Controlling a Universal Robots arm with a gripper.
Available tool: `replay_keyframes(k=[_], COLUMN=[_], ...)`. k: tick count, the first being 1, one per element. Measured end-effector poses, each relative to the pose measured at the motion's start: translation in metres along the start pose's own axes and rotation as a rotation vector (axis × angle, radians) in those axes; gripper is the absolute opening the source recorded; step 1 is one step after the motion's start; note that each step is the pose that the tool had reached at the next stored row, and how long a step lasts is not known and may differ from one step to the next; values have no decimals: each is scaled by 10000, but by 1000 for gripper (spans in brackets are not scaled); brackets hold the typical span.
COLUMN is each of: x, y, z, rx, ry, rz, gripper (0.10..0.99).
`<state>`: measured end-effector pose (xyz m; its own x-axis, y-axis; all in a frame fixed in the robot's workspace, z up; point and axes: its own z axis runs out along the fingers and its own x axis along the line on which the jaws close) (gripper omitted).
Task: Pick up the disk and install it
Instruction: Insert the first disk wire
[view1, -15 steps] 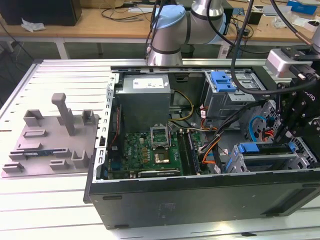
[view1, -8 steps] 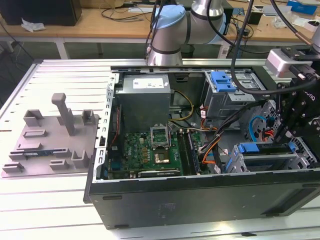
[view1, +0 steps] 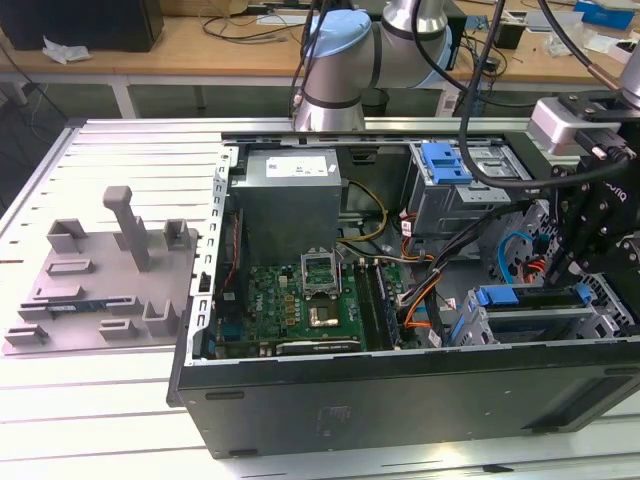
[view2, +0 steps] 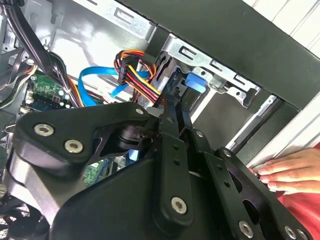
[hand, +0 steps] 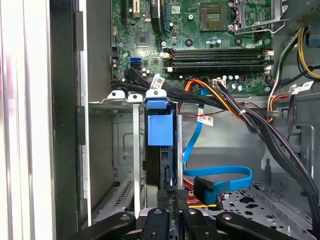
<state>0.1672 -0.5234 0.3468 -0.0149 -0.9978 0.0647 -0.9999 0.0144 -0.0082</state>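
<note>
Status: the disk (hand: 160, 131) sits edge-on in the lower drive cage (hand: 117, 165) of the open PC case (view1: 400, 400), blue carrier front facing out, in the centre of the first wrist view. In the exterior view it's the blue-fronted slab (view1: 530, 297) at lower right of the frame, lying in the cage. So pick-up looks done and the disk is in the bay; whether it is fully seated I can't tell.

The pincer (hand: 170, 212) is at the bottom centre of the first wrist view, directly in line with the disk's near edge, with its thin fingers running up toward it. In the second wrist view the pincer (view2: 170, 107) points at the blue tab (view2: 192, 82). Fingers look nearly closed; whether they actually grip the disk edge I can't tell.

A person's hand (view2: 287, 170) rests on the case edge, right of frame in the second wrist view. Motherboard (hand: 200, 45) is above, cables beside.
</note>
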Motion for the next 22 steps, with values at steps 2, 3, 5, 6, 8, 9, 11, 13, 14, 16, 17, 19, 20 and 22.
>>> replay_keyframes(k=[2,3,5,6,8,9,11,13,14,16,17,19,20,22], x=[-9,-11,-13,-14,-15,-15,-15,-16,-16,-16,-16,-15,-14,-13], y=[1,1,0,1,1,1,1,1,0,0,0,0,0,0], z=[5,6,7,8,12,14,21,30,33,40,43,46,48,54], rx=[-1,0,0,0,0,0,0,0,0,1,0,0,0,0], ry=[-2,-1,0,0,1,1,1,0,1,1,0,1,1,2], rz=[2,2,1,1,1,1,2,1,1,1,1,1,1,1], gripper=[169,169,169,169,169,169,169,169,169,169,169,169,169,169])
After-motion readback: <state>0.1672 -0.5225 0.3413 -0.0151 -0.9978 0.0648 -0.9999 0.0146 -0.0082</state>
